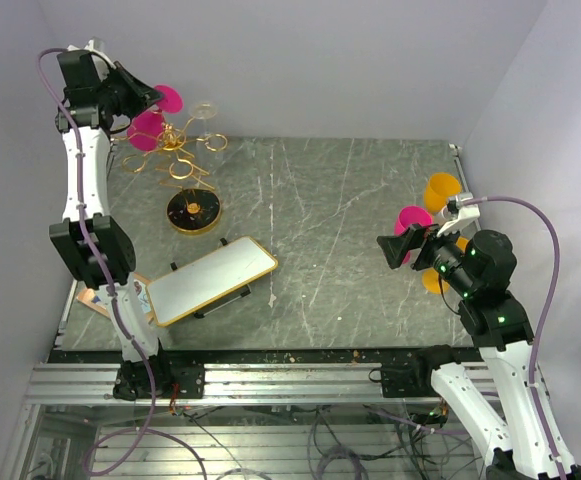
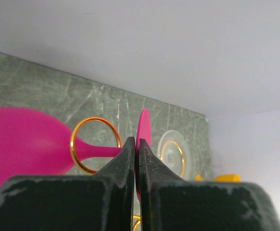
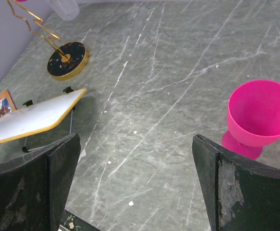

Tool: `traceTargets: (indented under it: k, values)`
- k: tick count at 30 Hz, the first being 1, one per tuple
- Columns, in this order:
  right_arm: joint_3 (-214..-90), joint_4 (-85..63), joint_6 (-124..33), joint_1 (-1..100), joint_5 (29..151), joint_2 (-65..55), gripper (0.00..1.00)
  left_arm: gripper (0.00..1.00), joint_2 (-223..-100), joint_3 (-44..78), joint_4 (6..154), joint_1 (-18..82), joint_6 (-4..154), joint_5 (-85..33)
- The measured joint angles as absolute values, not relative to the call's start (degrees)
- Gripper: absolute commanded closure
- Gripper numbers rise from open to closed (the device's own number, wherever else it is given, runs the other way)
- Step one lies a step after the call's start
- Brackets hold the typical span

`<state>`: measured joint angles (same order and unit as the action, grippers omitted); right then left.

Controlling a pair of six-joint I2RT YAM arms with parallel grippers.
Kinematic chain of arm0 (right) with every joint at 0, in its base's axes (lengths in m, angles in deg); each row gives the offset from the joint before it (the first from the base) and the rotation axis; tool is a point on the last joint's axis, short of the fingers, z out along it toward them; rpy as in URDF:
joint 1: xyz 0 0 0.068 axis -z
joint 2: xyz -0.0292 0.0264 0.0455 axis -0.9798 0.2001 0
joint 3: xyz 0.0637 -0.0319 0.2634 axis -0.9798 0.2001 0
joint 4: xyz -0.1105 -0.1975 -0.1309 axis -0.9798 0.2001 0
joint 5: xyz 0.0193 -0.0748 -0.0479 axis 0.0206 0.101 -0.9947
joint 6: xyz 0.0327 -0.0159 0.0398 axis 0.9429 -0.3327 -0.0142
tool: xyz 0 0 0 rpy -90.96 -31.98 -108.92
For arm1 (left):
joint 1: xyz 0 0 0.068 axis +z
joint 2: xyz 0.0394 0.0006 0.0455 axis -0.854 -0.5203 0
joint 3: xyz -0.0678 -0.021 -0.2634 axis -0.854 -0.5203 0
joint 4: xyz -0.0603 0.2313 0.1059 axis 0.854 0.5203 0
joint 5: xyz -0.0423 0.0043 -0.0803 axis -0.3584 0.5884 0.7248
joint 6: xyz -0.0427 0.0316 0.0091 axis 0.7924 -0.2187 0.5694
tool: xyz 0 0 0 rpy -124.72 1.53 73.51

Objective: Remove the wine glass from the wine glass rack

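The grey marbled table (image 1: pixel 370 250) fills most of the top view, with the two arms rising from its near edge. Towards its near left corner a white board (image 1: pixel 213 280) with a yellow rim lies tilted on small dark feet. Behind it, at the far left, stands the wine glass rack (image 1: pixel 185 165), its gold wire arms fanning out from a post above a round black base (image 1: pixel 193 211). The pink wine glass (image 1: pixel 146 130) is on the rack at its far-left side, hanging upside down, with its stem (image 2: pixel 99 151) passing through a gold ring loop (image 2: pixel 95 144) and its foot (image 2: pixel 143 126) seen edge-on. A clear glass (image 2: pixel 174 153) hangs on a neighbouring loop. The left pincer (image 2: pixel 135 143) is raised to the rack, its fingers pressed together right where the stem meets the foot; from the wrist view I cannot tell whether the stem is nipped between the tips or lies just behind them. At the far right of the table a second pink glass (image 3: pixel 260 115) stands upright, and beside it is an orange glass (image 1: pixel 442 190). Another orange one (image 1: pixel 433 281) shows partly behind the right arm. The right pincer (image 3: pixel 135 139) hovers above the bare table near these glasses, spread wide and holding nothing.
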<state>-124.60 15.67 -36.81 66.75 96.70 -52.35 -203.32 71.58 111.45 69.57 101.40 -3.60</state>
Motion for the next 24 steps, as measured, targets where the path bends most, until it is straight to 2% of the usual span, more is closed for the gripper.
traceTargets:
  k: [12,24]
  values:
    - [-124.6,15.67,-36.81,66.71,96.7,-52.48,0.0,0.93,-199.77,63.47,105.86,70.18,108.0,1.12]
    - [-124.6,15.67,-36.81,66.71,96.68,-52.88,0.0,0.93,-199.62,61.42,99.76,70.07,114.38,5.62]
